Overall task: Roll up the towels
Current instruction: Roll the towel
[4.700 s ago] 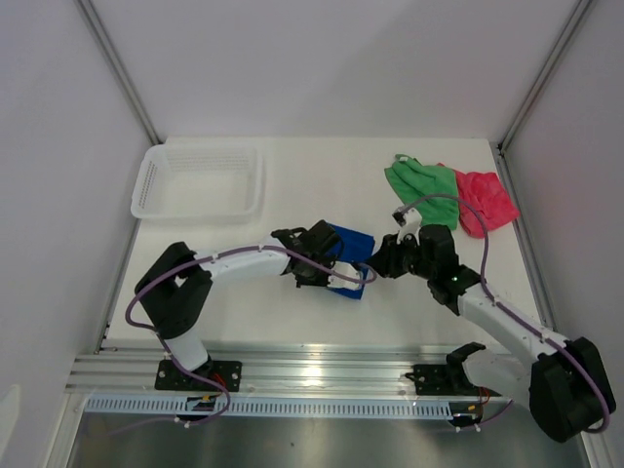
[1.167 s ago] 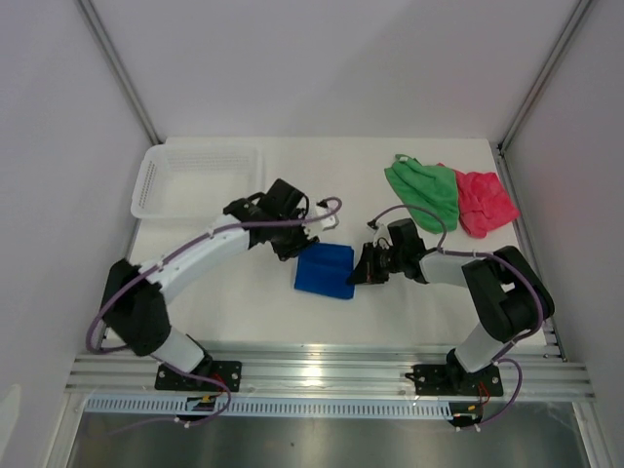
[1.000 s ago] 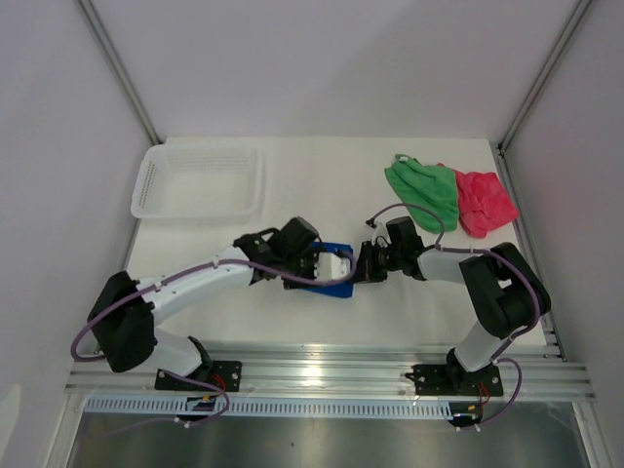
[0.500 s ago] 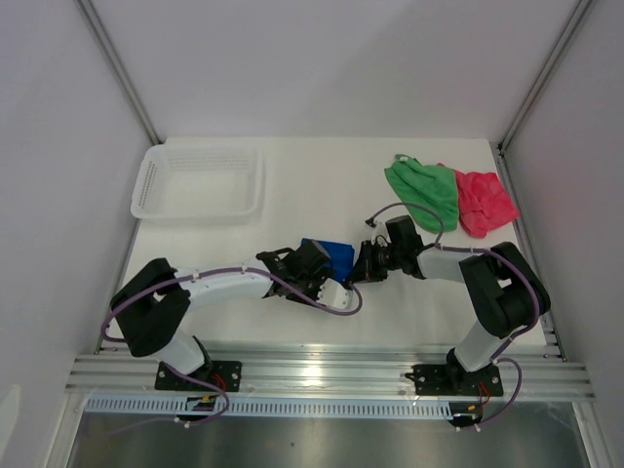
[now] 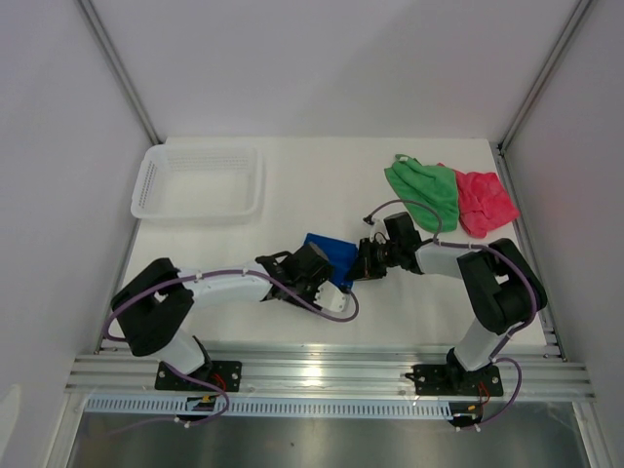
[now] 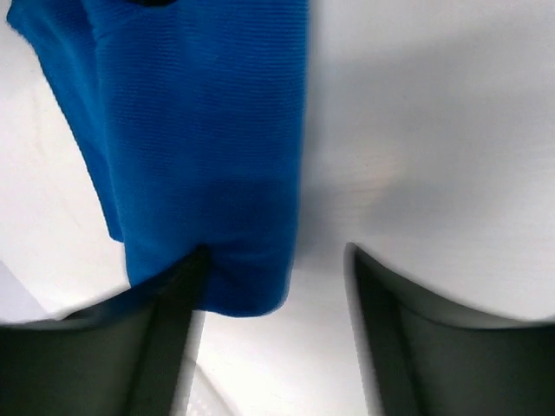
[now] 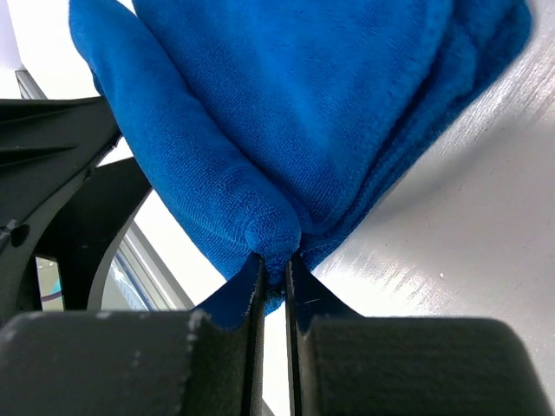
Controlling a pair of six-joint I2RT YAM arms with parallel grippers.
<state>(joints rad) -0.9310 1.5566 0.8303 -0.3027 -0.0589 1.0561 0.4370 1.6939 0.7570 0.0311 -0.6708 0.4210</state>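
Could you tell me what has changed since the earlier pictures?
The left claw left the blue towel, returned and now stands open at its near end. The right claw stays pinched on it. Green towel, pink towel and basket: unmoved.

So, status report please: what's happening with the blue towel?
Right gripper pinching fold of blue towel. Left gripper open at its end. Nothing in the way.

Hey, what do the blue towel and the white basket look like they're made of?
The blue towel looks like soft terry or microfibre-type cloth with a matte finish. The right wrist view shows a fuzzy nap and plump folds, but the exact fibre is unclear. The white basket appears to be rigid moulded plastic, with walls and floor of fine open mesh.
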